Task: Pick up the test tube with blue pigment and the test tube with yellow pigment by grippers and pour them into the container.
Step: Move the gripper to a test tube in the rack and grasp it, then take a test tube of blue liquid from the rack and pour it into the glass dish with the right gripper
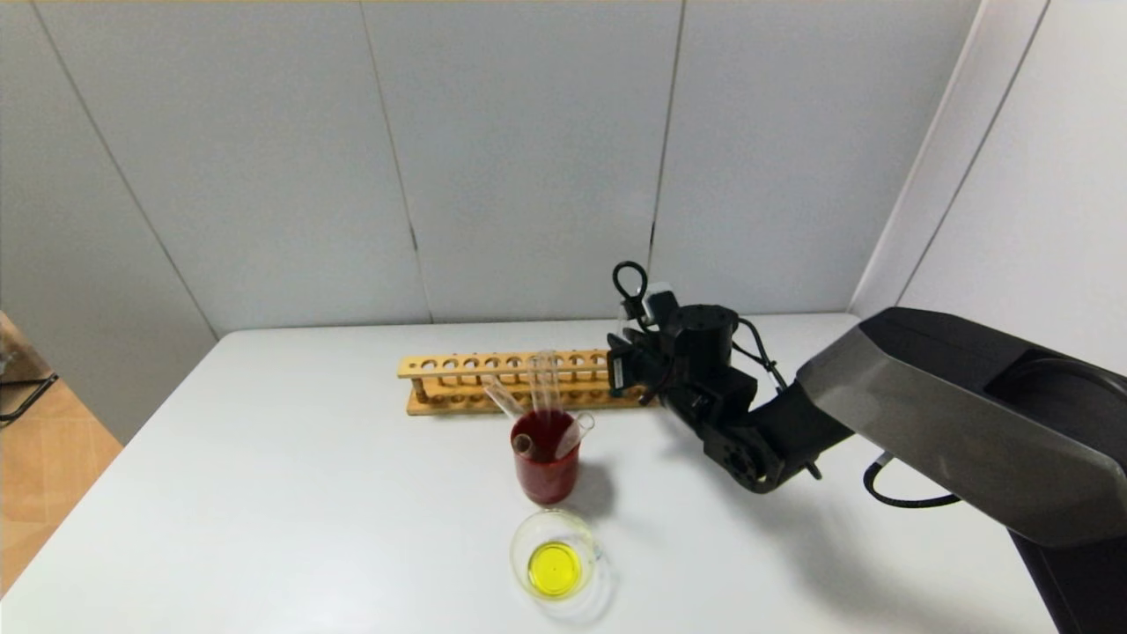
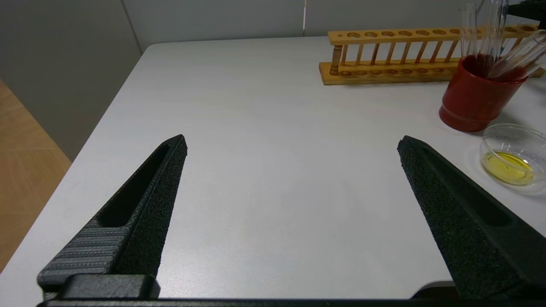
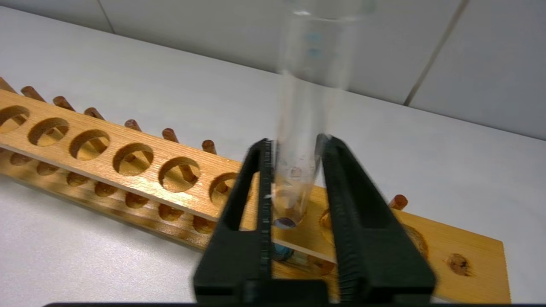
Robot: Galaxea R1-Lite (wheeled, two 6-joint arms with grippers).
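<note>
My right gripper (image 1: 616, 368) is at the right end of the wooden rack (image 1: 458, 365). In the right wrist view its fingers (image 3: 294, 140) are closed on both sides of the upright test tube with blue pigment (image 3: 298, 128), which stands in a rack hole. A little blue shows at its bottom (image 3: 281, 252). The container (image 1: 521, 541), a low clear beaker, sits at the table's front and holds yellow liquid. I see no tube with yellow pigment. My left gripper (image 2: 292, 143) is open and empty over bare table, out of the head view.
A taller dark red cup (image 1: 546, 471) stands between the rack and the container, with several clear tubes leaning in it. It also shows in the left wrist view (image 2: 473, 102), beside the container (image 2: 495, 136). The other rack holes (image 3: 85, 143) are empty.
</note>
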